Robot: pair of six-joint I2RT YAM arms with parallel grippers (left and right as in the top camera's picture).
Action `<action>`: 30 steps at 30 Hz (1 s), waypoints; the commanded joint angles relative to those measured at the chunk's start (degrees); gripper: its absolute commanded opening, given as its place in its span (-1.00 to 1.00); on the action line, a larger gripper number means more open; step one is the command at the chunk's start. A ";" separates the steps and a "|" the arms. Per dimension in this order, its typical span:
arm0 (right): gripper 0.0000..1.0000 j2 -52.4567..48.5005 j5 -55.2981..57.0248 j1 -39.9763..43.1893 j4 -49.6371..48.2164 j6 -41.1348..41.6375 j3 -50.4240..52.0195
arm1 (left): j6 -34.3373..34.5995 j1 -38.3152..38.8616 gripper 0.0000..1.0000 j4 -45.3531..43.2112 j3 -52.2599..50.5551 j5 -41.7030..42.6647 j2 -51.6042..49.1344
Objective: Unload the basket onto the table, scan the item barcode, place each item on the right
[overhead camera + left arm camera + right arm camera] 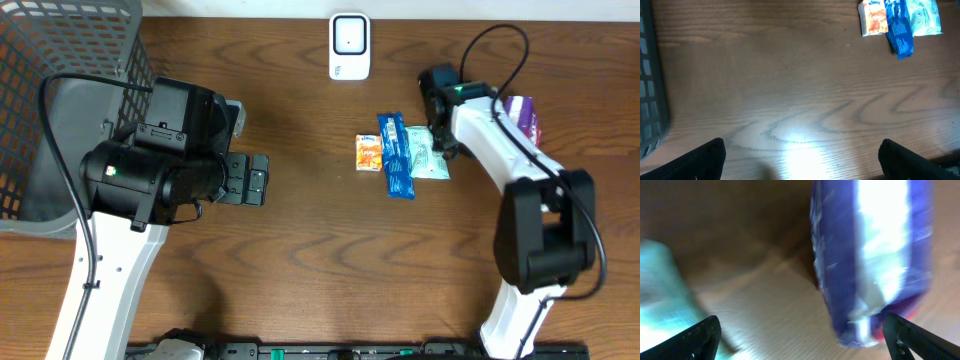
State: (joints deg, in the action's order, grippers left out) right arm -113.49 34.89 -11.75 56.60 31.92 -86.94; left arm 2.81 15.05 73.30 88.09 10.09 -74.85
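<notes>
My right tool (807,341) stands open, its two dark fingertips spread to the lower corners of the right wrist view. Between and ahead of them is a purple packet (870,255), which I take to be the item to scan. It is blurred, so I cannot tell whether the right-hand fingertip touches it, and bare wood shows between it and the other fingertip. From overhead it lies at the right of the table (300,260), just beside my right forearm and partly hidden by it. Its skin is glossy film, crinkled, with a bright streak of glare down its face, and it has a soft pillow shape with rounded ends. I judge it light, yielding and slippery, likely to buckle or slide if pinched at a corner. A gentle hold across its narrow middle, on the long edges, should keep the flat faces free for the white barcode scanner (349,45) at the far edge of the table. I cannot see a barcode in these views. My left tool (800,162) is also open and empty over bare, dark, grained wood that carries a glossy highlight. Near the middle of the table three more film packets lie side by side, touching or overlapping: an orange packet (369,152), a long blue packet (398,158) and a mint-green packet (432,158). A grey plastic basket (60,60) stands at the far left.
</notes>
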 commanded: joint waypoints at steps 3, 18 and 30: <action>0.99 9.88 -11.47 4.52 -0.44 -5.62 -4.39 | 0.07 -0.31 0.96 0.20 0.52 -0.72 -0.17; 0.93 9.86 -55.01 32.63 -4.13 -19.30 2.43 | 0.07 -0.31 0.96 0.20 0.52 -0.72 -0.17; 0.56 -2.62 -60.06 33.53 -17.29 -17.88 7.56 | 0.07 -0.31 0.96 0.20 0.52 -0.72 -0.17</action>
State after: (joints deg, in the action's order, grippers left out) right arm -114.08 -22.98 21.69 39.66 14.46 -79.68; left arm 2.81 15.05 73.30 88.09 10.09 -74.85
